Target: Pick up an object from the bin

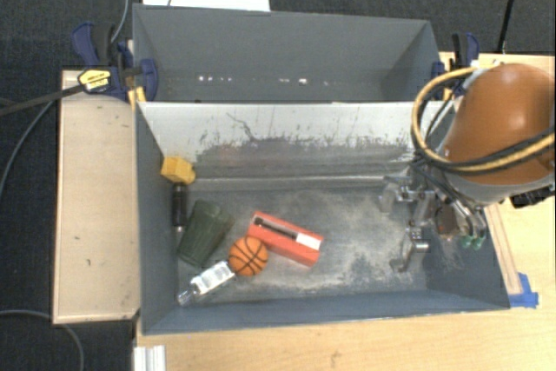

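Observation:
My gripper (pixel 408 249) hangs low over the right part of the bin floor, with no loose thing under it. The nearest thing is an orange-red flat box (pixel 288 241) with a black stripe, well to its left in the middle of the floor. A small orange basketball (pixel 249 256) rests against the box's left end. A small white and clear tube (pixel 207 281) lies just below and left of the ball.
A dark green lump (pixel 201 233) lies at the left of the floor. A tool with a yellow head (pixel 178 169) and black handle lies along the left wall. The arm's orange dome and cables sit above the bin's right wall.

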You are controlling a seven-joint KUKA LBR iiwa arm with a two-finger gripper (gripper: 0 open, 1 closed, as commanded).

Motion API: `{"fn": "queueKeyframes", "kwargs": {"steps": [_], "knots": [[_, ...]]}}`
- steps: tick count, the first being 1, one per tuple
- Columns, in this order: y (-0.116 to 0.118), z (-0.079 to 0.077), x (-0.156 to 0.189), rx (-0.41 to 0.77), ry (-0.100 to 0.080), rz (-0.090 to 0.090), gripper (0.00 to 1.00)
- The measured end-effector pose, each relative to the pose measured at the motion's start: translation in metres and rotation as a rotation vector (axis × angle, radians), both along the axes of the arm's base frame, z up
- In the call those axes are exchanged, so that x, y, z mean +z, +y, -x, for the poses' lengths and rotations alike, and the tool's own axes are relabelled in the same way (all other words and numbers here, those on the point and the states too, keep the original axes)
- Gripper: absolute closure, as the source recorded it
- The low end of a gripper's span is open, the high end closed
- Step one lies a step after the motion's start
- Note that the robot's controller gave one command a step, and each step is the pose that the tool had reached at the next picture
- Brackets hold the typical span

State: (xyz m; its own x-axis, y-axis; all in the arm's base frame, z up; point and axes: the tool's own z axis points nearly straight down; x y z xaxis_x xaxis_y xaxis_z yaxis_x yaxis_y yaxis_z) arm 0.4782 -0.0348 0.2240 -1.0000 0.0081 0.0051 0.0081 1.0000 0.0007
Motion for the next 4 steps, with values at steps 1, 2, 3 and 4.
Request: {"fn": "queueKeyframes", "kwargs": {"steps": [1, 2, 3, 4], "knots": [[0.0, -0.002, 0.004, 0.001, -0.008, 0.001, 0.0], [0.048, -0.014, -0.04, 0.022, -0.012, 0.001, 0.0], [0.086, -0.013, -0.08, 0.178, -0.007, -0.001, 0.0], [0.087, -0.019, -0.102, 0.096, -0.01, 0.0, 0.0]]}}
